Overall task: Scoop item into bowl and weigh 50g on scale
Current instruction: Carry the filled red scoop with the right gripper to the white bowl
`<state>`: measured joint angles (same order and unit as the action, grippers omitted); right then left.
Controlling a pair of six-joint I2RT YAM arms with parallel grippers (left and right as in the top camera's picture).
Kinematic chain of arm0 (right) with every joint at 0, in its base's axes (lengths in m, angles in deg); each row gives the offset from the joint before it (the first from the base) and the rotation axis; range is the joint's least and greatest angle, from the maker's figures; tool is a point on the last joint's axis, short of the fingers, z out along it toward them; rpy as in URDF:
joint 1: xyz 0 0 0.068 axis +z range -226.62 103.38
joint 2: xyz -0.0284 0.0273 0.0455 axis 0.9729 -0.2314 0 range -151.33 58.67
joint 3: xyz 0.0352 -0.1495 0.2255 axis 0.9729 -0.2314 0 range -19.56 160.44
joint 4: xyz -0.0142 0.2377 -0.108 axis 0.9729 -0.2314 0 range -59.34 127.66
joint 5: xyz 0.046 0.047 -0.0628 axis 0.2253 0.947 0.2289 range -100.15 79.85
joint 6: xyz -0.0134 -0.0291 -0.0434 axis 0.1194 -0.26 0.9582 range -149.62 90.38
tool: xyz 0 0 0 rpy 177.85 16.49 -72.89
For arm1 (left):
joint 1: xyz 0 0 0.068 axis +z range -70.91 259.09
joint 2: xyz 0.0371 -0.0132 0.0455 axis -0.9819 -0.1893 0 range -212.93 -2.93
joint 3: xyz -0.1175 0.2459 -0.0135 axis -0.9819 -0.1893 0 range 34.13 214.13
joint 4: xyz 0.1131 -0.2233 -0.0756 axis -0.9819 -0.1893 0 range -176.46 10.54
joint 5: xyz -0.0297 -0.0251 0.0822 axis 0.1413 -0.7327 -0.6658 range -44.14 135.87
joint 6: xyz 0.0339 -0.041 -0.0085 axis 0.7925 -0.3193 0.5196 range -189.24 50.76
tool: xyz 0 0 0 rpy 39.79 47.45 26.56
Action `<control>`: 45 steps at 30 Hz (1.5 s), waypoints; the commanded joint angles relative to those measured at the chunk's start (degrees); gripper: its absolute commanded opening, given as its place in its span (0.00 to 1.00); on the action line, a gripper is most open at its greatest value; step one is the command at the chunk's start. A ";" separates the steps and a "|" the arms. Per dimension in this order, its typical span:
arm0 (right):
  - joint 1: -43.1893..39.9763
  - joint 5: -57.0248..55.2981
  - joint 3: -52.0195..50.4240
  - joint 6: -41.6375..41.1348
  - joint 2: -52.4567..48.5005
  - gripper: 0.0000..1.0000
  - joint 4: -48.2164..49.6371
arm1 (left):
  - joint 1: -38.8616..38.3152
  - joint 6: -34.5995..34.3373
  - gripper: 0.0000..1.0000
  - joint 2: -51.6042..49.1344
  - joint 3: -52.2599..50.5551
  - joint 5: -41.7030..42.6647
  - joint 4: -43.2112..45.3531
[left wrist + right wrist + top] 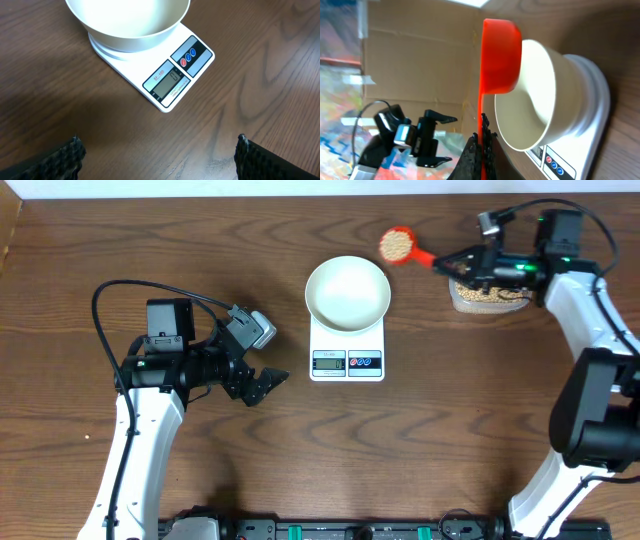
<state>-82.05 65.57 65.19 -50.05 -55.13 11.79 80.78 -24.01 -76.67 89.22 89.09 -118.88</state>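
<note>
While scoop is aloft: beans [397, 244] heaped in red scoop [500, 55], just beside bowl [347, 292] rim, not over it; more in tub [488, 296].
Right end effector [452, 262]: clamped on scoop handle.
Left end effector [266, 384]: fingers apart, above counter [450, 430], left of scale [347, 363].
Bowl: on scale, looks empty.
Handling: beans light, hard, roll freely; likely spill if tipped fast; hold by stiff handle, scoop level, pour slowly.

Left gripper [262, 383] hangs with jaws spread wide — right gripper [458, 262], arm outstretched, pinches the red scoop [398, 245].
</note>
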 commanded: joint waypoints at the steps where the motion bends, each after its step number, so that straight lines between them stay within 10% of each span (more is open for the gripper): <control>1: 3.06 -2.36 -0.22 0.02 -0.13 0.01 0.13 | -0.17 -0.04 0.98 0.09 -0.11 0.92 -0.20; 45: 14.86 -25.09 0.02 19.12 8.37 0.01 -16.59 | -0.17 -0.04 0.98 0.09 -0.11 0.92 -0.17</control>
<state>-67.93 42.62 64.99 -33.20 -48.94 -4.78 80.78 -24.03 -76.67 89.22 89.09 -118.88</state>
